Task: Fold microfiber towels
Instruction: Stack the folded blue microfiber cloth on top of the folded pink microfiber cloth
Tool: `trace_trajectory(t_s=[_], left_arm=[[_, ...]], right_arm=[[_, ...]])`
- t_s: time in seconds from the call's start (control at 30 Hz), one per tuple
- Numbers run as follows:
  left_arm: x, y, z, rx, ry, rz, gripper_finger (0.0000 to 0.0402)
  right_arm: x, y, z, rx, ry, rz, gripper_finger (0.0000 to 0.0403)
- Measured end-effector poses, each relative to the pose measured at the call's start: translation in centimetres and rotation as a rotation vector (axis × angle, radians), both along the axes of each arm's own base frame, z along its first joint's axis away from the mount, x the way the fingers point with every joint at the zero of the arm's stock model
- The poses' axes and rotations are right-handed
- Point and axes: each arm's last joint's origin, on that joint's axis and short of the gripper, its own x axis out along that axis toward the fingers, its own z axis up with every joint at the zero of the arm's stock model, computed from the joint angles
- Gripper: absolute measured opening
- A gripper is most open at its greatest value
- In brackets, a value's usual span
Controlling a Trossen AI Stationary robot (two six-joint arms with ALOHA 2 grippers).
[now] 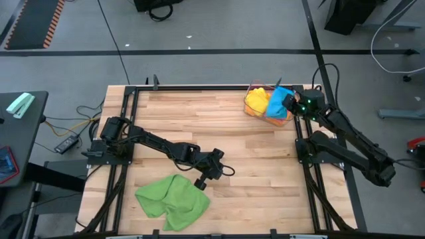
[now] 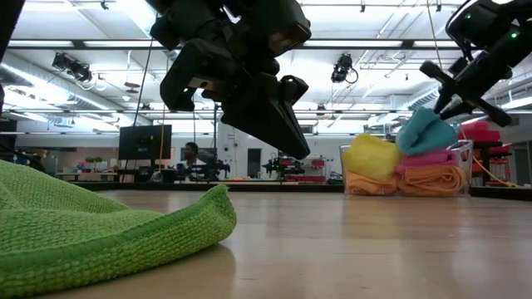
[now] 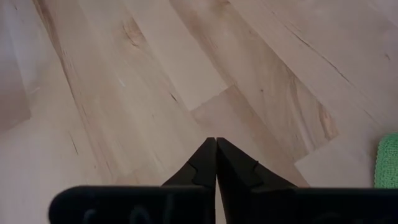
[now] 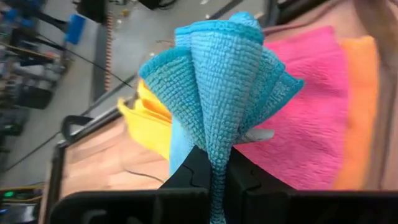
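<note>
A green towel lies crumpled on the table near the front edge; it also fills the low view's left. My left gripper is shut and empty, raised above the table by the towel's right edge. My right gripper is at the far right, shut on a blue towel over a clear bin. The bin holds yellow, pink and orange towels. My right gripper pinches a gathered bunch of the blue towel between its two fingers, several layers thick. The fingers slant down from the table's right side. The towel fans out beyond the fingertips above the pink towel. I cannot tell whether its lower folds touch the pile.
The clear bin stands at the table's far right corner. Bare wood lies between the green towel and the bin. Black frame rails run along the table's left and right sides. People and equipment show in the room behind.
</note>
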Motion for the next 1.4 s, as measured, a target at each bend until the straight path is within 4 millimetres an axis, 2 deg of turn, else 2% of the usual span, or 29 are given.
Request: trace_trajectory(t_s=[0.43,0.83,1.07,1.17,1.4], left_arm=[[0.0,0.0,0.0,0.0,-0.002,-0.001,0.0023],[0.1,0.0,0.1,0.009,-0.015,-0.013,0.0024],[0.1,0.0,0.1,0.059,-0.03,-0.068,0.0017],[0.1,0.0,0.1,0.083,-0.037,-0.095,0.0014],[0.1,0.0,0.1,0.136,-0.052,-0.153,0.0025]], right_arm=[[-0.6,0.3,-1.3,0.081,0.167,-0.09,0.0018],[0.2,-0.9,-2.6,0.168,0.299,-0.089,0.0056],[0.8,-1.6,-3.4,0.217,0.373,-0.041,0.0107],[0.8,-1.7,-2.9,0.226,0.399,-0.019,0.0136],[0.6,-1.5,0.3,0.224,0.438,-0.039,0.0187]])
